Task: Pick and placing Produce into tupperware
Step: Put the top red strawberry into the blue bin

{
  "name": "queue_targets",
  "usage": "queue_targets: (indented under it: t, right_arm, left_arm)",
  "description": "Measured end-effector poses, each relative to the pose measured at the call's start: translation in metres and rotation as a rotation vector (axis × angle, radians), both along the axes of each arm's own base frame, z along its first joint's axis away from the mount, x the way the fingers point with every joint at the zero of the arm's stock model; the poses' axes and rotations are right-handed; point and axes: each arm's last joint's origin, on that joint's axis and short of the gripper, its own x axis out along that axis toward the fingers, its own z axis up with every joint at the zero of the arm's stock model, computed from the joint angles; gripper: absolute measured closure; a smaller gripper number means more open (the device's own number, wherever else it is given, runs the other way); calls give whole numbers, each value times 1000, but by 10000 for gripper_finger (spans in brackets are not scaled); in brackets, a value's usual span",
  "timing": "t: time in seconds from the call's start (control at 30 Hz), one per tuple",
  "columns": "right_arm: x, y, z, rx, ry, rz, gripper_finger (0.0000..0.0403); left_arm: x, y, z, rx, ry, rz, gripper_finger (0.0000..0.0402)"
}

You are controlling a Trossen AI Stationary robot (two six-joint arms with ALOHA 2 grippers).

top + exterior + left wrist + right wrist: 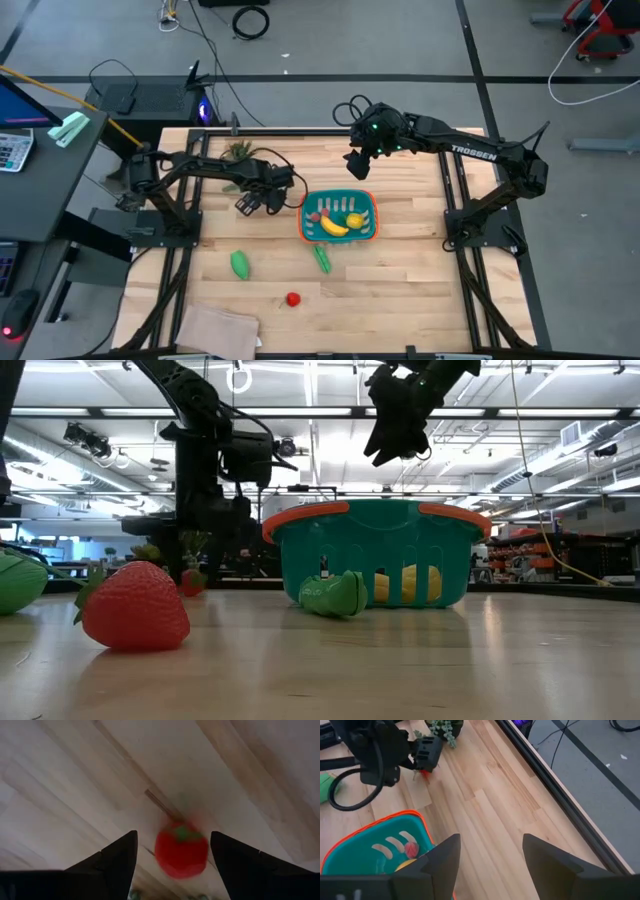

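Observation:
My left gripper (pixel 258 203) is open, low over the table left of the teal basket (pixel 372 212). In the left wrist view a small red round piece (pixel 181 850) with a green top lies on the wood between its fingers (pixel 172 837), with a gap on each side. The basket holds a yellow banana (pixel 335 226), a yellow chunk (pixel 355 219) and two red pieces (pixel 325 212). One green pod (pixel 321 258) lies against the basket's near wall, and another (pixel 240 263) lies apart from it. A red strawberry (pixel 293 298) lies nearer. My right gripper (pixel 360 160) hangs open, high above the basket's far side.
A spiky green potted plant (pixel 240 152) stands at the far edge, behind my left arm. A tan cloth (pixel 215 328) lies at the near left corner. Bare wood stretches right of the basket and along the near edge. The dark frame rails (pixel 455 190) run along both table sides.

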Motion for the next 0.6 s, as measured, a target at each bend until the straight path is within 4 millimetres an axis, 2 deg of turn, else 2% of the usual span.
queue_targets:
  t: [0.4,0.6]
  right_arm:
    - [0,0,0,-7,3,7,180]
    - [0,0,0,-7,3,7,179]
  left_arm:
    - [-1,1,-1,4,9,20,146]
    - [-7,0,0,31,53,104,145]
